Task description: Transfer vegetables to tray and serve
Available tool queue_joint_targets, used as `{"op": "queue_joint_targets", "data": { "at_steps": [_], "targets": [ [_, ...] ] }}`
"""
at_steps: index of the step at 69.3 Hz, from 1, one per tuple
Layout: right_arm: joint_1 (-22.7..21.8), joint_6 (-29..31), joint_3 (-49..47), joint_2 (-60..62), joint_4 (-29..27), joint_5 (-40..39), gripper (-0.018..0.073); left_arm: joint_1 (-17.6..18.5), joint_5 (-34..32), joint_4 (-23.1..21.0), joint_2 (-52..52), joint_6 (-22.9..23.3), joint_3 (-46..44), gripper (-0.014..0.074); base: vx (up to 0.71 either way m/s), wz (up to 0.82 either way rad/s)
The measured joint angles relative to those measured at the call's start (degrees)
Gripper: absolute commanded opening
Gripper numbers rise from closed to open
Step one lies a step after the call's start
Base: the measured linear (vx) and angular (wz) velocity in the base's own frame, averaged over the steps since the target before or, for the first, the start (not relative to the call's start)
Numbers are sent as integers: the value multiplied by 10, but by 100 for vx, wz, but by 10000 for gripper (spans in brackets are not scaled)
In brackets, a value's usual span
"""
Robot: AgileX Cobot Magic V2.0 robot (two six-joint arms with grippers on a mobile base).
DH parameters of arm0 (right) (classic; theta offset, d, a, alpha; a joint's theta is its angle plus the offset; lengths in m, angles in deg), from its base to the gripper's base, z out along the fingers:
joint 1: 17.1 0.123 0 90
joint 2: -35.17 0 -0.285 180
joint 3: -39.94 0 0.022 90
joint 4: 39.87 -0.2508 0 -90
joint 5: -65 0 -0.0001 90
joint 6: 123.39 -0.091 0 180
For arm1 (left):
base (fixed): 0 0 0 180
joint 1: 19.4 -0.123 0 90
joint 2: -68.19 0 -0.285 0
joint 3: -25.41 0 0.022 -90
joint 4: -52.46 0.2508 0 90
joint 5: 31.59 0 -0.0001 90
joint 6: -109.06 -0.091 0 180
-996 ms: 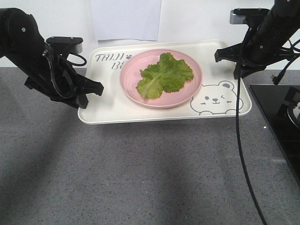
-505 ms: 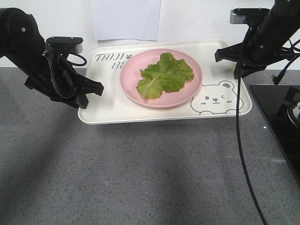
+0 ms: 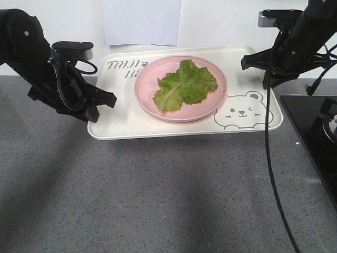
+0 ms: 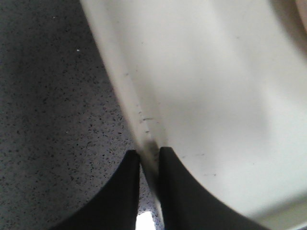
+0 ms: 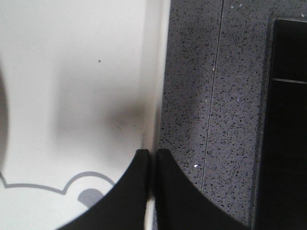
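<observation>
The vegetables (image 3: 184,84), crinkly green lettuce leaves, lie on a round pink plate (image 3: 213,105) in the middle of the cream tray (image 3: 118,118). My left gripper (image 3: 100,108) is shut on the tray's left rim. In the left wrist view its gripper (image 4: 149,152) pinches the rim of the tray (image 4: 206,86), one finger inside and one outside. My right gripper (image 3: 266,79) is shut on the right rim near the bear face (image 3: 242,112). In the right wrist view that gripper (image 5: 152,152) clamps the edge of the tray (image 5: 72,72).
A black cooktop (image 3: 316,121) sits at the right edge of the grey speckled counter (image 3: 158,195); it also shows in the right wrist view as a cooktop (image 5: 288,120). A black cable (image 3: 269,158) hangs from the right arm across the counter. White paper (image 3: 141,21) hangs on the back wall.
</observation>
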Motion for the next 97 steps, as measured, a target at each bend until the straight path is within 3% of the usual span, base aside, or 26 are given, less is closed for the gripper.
{"op": "queue_joint_targets", "data": {
  "at_steps": [34,57,97],
  "targets": [
    [0,4,0,0,-11,0,-6,0,1,5,0,0,0,-6,0,0],
    [-2,46,-1,-29,-91,-9,-6,-1,35,72,20,6,0,-6,0,0],
    [44,45,0,-141,-13,-15,2,-3,44,96,119,7,1,-6,0,0]
  ]
}}
